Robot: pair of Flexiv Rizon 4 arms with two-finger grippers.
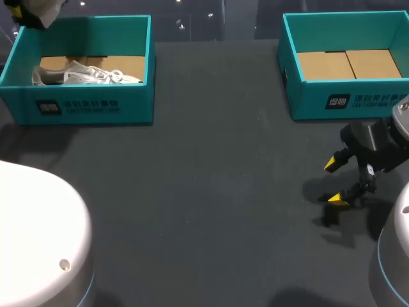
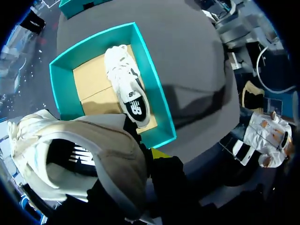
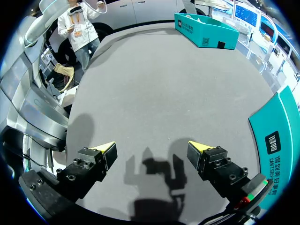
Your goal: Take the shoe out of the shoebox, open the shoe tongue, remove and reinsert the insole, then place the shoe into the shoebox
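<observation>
My left gripper (image 1: 22, 13) hangs high over the far left corner of the table, shut on a white and beige shoe (image 2: 84, 159) that fills the near part of the left wrist view. One yellow fingertip (image 2: 159, 152) shows beside the shoe; the other is hidden. Below it stands the teal left shoebox (image 2: 157, 101), also seen from the head view (image 1: 96, 105), with a second white shoe (image 2: 127, 89) lying on its cardboard floor (image 1: 89, 75). My right gripper (image 1: 335, 182) stands open low over the dark table at the right, its fingers (image 3: 152, 149) holding nothing.
A second teal shoebox (image 1: 345, 99) stands at the back right with only cardboard flaps inside; its wall (image 3: 276, 136) is close beside my right gripper. The dark grey table (image 1: 211, 192) stretches between the boxes. My arms' white bases (image 1: 38, 224) rise at the near corners.
</observation>
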